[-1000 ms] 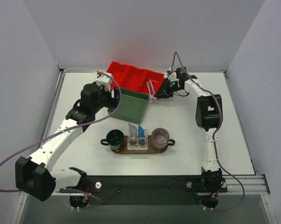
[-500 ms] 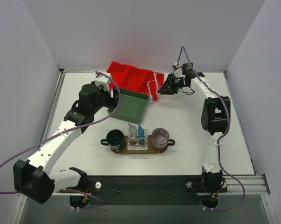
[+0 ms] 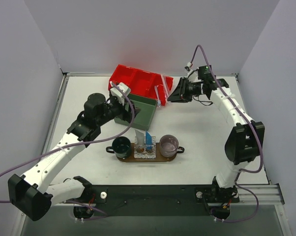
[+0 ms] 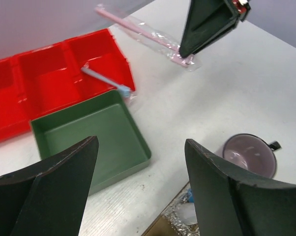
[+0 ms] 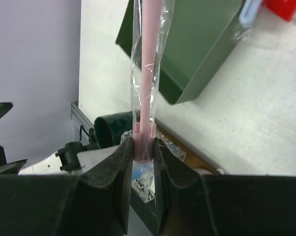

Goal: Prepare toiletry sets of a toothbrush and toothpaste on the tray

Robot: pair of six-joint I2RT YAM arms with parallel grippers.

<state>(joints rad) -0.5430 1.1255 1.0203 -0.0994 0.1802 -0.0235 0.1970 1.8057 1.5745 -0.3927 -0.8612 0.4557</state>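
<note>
My right gripper is shut on the end of a pink toothbrush in a clear wrapper and holds it in the air beside the red bin; the right wrist view shows the jaws clamped on the wide head end. A second toothbrush, blue-handled and wrapped, lies in the red bin's end compartment. The wooden tray carries a white tube and a blue tube standing between two mugs. My left gripper is open and empty over the green box's near side.
The red divided bin stands at the back with the empty green box against its front. A dark green mug and a purple mug stand on the tray's ends.
My right arm has swung its elbow out to the right and lifted the pink toothbrush well off the bin's edge. My left gripper has moved right, over the green box.
</note>
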